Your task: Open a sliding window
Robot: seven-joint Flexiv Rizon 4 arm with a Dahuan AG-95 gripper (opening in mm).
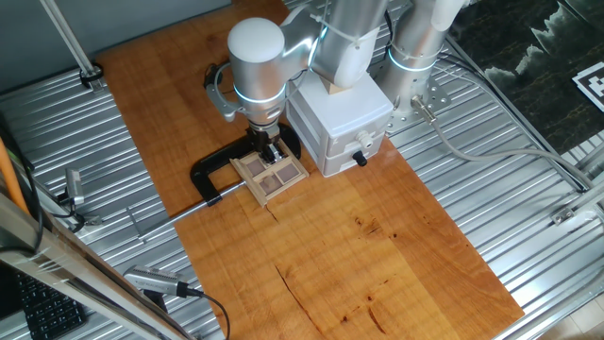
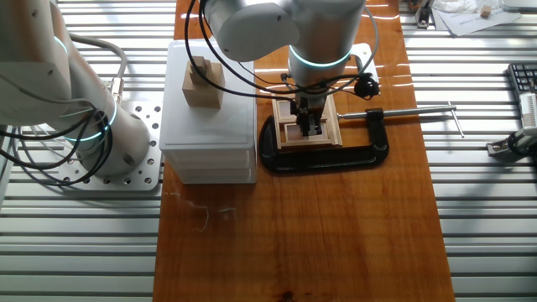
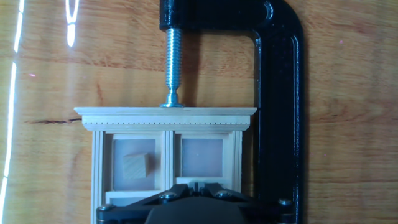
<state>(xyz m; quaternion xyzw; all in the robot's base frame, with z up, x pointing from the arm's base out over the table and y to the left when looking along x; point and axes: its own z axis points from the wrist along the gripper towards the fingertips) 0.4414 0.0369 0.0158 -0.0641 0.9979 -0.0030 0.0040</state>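
The sliding window [image 3: 166, 127] is a small light-wood frame with brown panes, lying flat on the wooden board. A black C-clamp [image 3: 280, 93] pins it by its top edge. A small wooden cube [image 3: 135, 166] sits on the left pane. My gripper [image 3: 196, 185] points straight down at the window's lower middle, fingers together with only a thin slit between them, by the centre bar. In one fixed view the gripper [image 1: 272, 154] is on the window [image 1: 280, 179]. In the other fixed view it [image 2: 309, 126] stands over the window [image 2: 285, 134].
A white box with drawers and a black knob [image 1: 342, 121] stands right beside the window, with a wooden block [image 2: 203, 84] on top. The C-clamp's handle rod [image 2: 419, 109] sticks out over the board's edge. Ribbed metal table surrounds the board.
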